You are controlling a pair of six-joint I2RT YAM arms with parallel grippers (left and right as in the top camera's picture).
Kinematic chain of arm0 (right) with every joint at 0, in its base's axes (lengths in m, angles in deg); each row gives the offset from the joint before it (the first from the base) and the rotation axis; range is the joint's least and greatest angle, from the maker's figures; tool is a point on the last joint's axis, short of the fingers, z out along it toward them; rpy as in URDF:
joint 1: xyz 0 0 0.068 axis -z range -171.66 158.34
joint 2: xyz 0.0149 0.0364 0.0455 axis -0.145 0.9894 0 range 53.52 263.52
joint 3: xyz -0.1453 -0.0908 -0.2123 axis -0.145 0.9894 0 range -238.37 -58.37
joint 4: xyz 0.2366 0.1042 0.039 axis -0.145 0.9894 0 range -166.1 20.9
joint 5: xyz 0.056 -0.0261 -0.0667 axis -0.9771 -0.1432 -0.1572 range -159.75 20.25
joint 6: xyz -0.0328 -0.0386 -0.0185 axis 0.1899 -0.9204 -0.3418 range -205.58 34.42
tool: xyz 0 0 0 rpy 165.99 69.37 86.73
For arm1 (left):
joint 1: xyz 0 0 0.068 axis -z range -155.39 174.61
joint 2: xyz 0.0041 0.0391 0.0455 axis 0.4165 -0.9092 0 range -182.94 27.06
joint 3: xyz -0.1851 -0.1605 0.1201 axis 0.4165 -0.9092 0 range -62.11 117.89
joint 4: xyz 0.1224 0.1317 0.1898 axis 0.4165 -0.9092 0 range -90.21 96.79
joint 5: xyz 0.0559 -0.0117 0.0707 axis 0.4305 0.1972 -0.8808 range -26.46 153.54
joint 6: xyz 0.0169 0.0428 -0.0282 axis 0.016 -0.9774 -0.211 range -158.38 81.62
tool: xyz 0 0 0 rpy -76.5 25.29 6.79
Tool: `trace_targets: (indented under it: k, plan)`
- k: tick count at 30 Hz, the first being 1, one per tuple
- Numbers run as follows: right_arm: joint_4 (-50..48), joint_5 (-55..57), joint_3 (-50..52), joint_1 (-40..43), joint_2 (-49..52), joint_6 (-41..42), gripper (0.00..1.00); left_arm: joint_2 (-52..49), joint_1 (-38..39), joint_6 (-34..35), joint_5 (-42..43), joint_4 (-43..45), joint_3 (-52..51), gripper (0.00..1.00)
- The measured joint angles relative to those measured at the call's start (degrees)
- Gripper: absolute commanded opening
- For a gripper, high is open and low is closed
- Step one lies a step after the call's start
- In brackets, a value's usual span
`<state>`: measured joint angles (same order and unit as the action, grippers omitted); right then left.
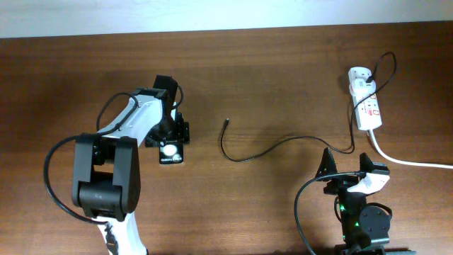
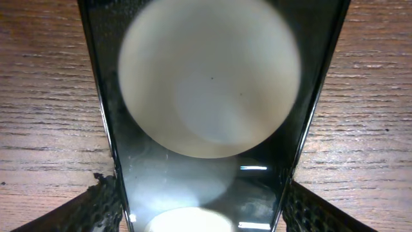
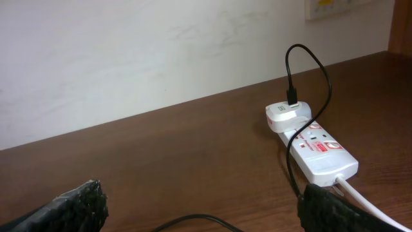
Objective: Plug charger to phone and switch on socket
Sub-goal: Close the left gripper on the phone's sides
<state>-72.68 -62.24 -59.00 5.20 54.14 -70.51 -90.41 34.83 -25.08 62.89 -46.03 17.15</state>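
The left gripper (image 2: 201,205) was closing on the slim black glossy phone (image 2: 206,96) at the left middle of the brown wooden table (image 1: 283,64), its fingers (image 2: 84,209) at both long edges and bare wood around it. The thin black charger cable (image 1: 296,138) lay with its connector tip (image 1: 226,122) near the phone but apart from it, and ran to the white oblong power strip with red markings (image 1: 365,106) near the far right edge. The right gripper (image 1: 347,168) stood near the front edge with fingers wide apart, holding nothing. A white wall (image 3: 129,51) rose behind the table.
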Motion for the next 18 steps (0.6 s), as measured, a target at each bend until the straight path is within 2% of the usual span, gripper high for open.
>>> trace_targets:
  k: [18]
  plan:
    - [0.00, 0.00, 0.00, 0.00, 0.00, -0.04, 0.99, 0.13, 0.02, 0.02, -0.33, 2.34, 0.26, 0.78]
